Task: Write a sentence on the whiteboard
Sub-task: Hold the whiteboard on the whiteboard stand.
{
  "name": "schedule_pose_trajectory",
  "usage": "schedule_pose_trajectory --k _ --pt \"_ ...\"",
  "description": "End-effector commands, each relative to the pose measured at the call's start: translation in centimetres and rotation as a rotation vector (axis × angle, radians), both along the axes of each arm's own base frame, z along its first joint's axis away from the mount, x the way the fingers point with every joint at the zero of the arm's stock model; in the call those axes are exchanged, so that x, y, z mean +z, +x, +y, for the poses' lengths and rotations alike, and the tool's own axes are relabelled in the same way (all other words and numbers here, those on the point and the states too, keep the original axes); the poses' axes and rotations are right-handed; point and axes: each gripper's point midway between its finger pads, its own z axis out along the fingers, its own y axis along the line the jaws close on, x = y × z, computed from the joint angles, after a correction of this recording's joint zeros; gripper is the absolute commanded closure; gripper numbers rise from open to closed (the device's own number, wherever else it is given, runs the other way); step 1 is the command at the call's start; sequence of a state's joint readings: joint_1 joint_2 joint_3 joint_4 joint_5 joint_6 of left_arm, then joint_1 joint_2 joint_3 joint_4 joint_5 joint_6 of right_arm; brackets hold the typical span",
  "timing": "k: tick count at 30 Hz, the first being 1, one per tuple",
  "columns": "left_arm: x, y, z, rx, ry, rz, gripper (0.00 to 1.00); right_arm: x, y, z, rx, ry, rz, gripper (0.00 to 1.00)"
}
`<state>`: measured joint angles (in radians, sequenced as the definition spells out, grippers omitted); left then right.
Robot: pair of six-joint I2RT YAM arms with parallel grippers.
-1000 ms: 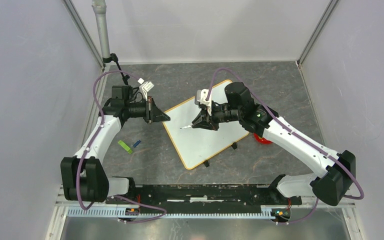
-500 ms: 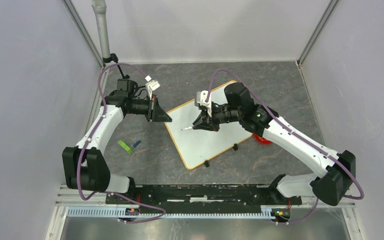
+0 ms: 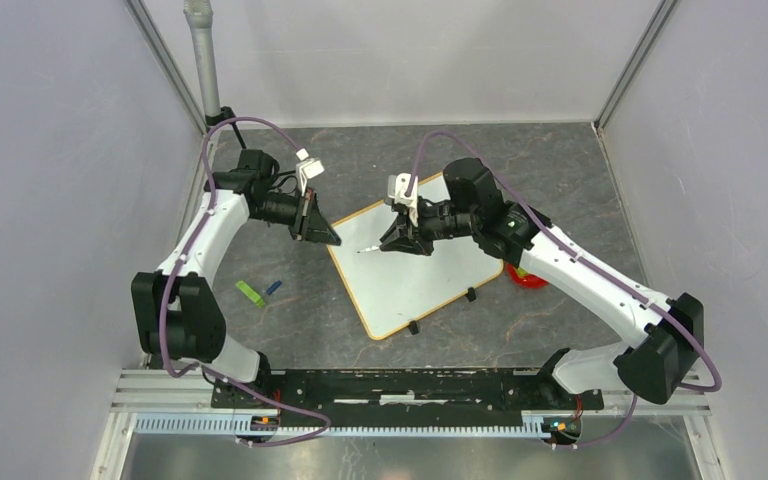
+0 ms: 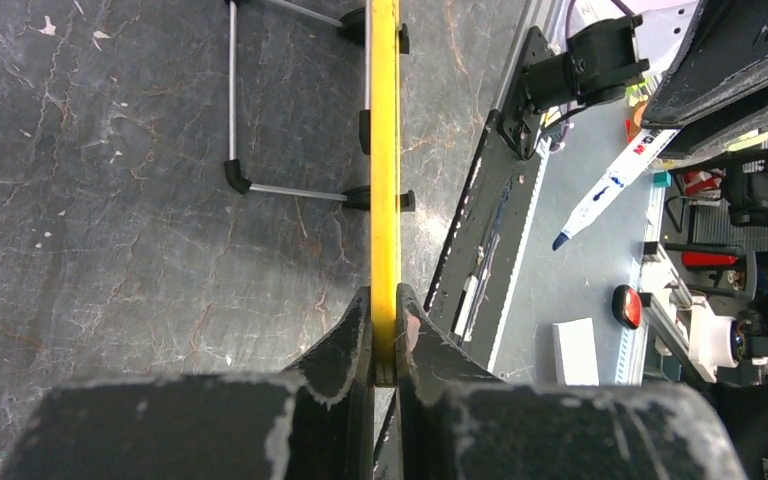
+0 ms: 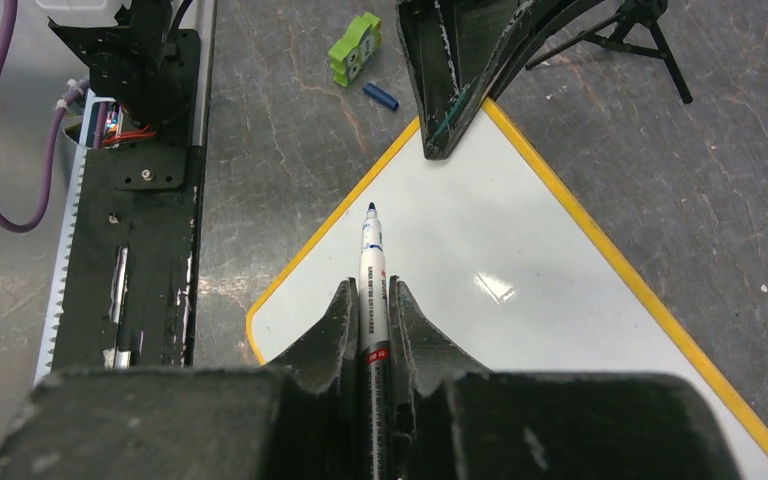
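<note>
The left arm (image 3: 203, 232) has drawn its elbow back, and the right arm (image 3: 580, 272) has edged its marker (image 5: 371, 262) leftward. Left jaws pinch the whiteboard (image 3: 420, 275) by its yellow frame (left corner); right jaws clamp the blue-tipped marker above the board, which lies on the desk (image 3: 560, 160).

Pale lilac walls (image 3: 50, 200) enclose a dark, seemingly marbled stone floor (image 3: 580, 170).

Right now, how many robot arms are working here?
2. The left arm reaches in from the left, left gripper shut on the whiteboard's corner. The right arm comes from the right, right gripper holding a marker over the board. None seem hidden.
</note>
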<state>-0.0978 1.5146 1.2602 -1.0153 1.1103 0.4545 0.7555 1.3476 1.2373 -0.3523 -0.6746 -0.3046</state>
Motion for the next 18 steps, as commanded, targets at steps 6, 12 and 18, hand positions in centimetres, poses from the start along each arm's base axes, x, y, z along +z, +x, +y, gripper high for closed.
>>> schedule_pose_trajectory --k 6,12,18 --pt "-0.1 -1.6 0.4 -0.016 0.065 0.014 0.53 3.2 1.8 1.0 -0.029 0.063 -0.105 1.00" --pt "1.6 -0.8 1.9 0.149 0.065 -0.119 0.43 4.3 3.3 1.6 -0.055 0.071 -0.148 1.00" --pt "1.5 0.1 2.6 0.248 0.041 -0.140 0.48 4.5 4.1 2.7 -0.044 0.079 -0.141 1.00"
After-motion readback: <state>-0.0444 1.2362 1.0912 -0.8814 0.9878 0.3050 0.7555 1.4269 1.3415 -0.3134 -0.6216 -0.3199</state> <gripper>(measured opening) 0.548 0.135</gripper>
